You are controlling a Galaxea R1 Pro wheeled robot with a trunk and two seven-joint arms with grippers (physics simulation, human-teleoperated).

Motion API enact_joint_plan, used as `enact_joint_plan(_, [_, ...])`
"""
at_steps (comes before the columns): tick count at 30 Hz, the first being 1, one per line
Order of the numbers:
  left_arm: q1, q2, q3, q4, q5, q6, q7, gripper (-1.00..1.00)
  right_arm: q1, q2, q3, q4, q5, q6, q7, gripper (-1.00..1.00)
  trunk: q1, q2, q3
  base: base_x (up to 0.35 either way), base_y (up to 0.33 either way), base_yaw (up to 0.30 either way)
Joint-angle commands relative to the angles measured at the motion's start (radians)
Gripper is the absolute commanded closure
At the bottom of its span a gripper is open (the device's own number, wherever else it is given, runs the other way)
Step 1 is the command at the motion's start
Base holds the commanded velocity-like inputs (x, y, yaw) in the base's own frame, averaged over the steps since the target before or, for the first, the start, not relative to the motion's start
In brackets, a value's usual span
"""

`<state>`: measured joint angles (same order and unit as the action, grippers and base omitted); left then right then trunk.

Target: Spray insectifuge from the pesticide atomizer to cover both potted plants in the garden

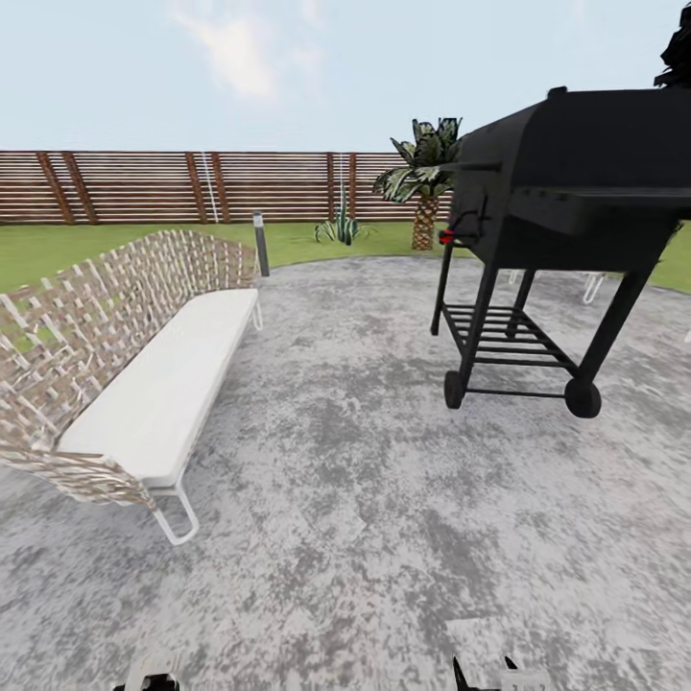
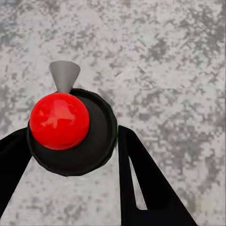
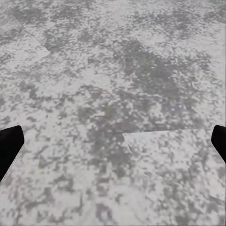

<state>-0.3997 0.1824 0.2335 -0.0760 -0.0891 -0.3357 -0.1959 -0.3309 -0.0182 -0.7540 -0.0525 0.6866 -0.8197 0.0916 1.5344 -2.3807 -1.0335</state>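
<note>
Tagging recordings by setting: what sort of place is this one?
Most likely a backyard patio: grey stone paving with a woven bench and a black wheeled grill, edged by lawn, a slatted wooden fence and a palm.

bench (image 1: pixel 158 384) is set on the paving (image 1: pixel 365 518) at left; grill (image 1: pixel 557 221) is set at right | lamp post (image 1: pixel 260 244) behind bench | fence (image 1: pixel 192 185) is seen behind lawn (image 1: pixel 58 245); palm (image 1: pixel 422 178) behind grill
</note>
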Motion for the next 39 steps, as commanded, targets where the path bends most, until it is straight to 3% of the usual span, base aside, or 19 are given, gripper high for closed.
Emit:
enact_joint_plan(1, [-0.001,0.000,0.009,0.001,-0.009,-0.003,-0.004,1.00,0.000,0.000,-0.008,0.000,-0.001,-0.002,0.010,-1.00,0.000,0.000,-0.001,0.340,0.010,0.000])
enact_joint_plan(39, [-0.001,0.000,0.009,0.001,-0.009,-0.003,-0.004,1.00,0.000,0.000,-0.008,0.000,-0.001,-0.002,0.010,-1.00,0.000,0.000,-0.001,0.340,0.000,0.000])
